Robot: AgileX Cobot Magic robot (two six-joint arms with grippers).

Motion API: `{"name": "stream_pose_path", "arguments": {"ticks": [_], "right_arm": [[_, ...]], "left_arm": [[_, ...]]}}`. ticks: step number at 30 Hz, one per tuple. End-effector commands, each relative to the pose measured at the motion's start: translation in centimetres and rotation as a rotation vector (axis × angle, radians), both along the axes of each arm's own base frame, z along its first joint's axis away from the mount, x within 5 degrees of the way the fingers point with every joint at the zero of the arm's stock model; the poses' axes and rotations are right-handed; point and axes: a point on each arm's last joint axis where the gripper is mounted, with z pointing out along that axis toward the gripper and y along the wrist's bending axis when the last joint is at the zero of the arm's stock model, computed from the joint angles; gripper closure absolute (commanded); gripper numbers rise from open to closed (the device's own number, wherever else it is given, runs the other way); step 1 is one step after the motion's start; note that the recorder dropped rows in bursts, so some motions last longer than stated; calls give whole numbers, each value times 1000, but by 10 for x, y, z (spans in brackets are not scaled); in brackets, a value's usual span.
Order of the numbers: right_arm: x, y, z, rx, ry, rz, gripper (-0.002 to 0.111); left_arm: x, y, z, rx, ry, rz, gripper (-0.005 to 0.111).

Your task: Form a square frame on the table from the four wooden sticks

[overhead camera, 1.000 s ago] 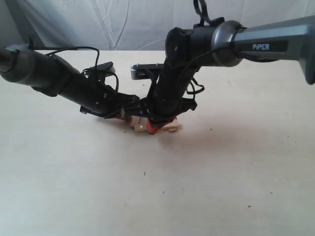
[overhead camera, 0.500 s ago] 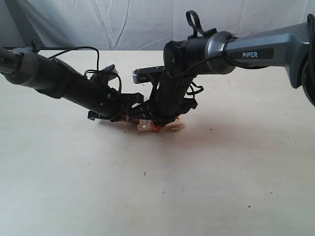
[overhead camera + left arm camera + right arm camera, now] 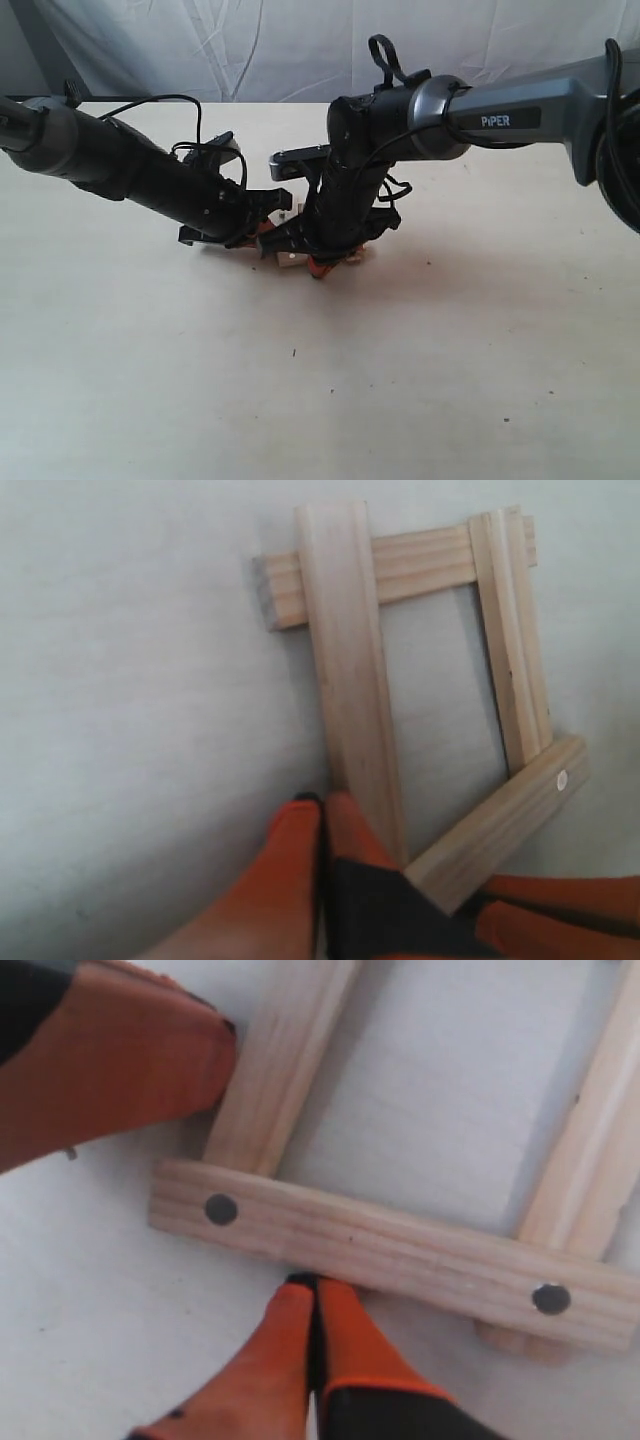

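Square frame [image 3: 420,565] lies mid-table [image 3: 300,400], toward the far side, under both arms. Three sticks sit true, but the fourth stick [image 3: 500,820] lies skewed across its corner. Risk, by my judgement: an off-centre or heavy push would swing that stick wider or drag the overlapped corners apart, and the tips work close enough to clash. Left gripper [image 3: 322,825] is pressed together and empty, tip against the neighbouring stick [image 3: 350,680]. Right gripper [image 3: 312,1305] is likewise closed, touching the skewed stick's edge.

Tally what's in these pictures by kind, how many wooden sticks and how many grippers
Wooden sticks: 4
Grippers: 2, the left gripper and the right gripper
Total: 6
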Motion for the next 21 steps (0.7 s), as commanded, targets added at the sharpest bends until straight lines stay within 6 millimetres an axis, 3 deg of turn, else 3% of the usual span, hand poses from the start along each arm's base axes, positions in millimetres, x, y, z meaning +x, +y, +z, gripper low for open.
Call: {"name": "stream_pose_path", "arguments": {"ticks": [1,15,21], "right_arm": [[2,0,1,11,-16,-24,108],[6,-4,7,-11,-51,-101,108],[5,-5,17,1,-59,-102,108]], "left_arm": [[-4,1,-12,21,31,-25,107],[-5,0,-12,17,35,-34,107],[-1,15,-4,3,26,-2,107]]}}
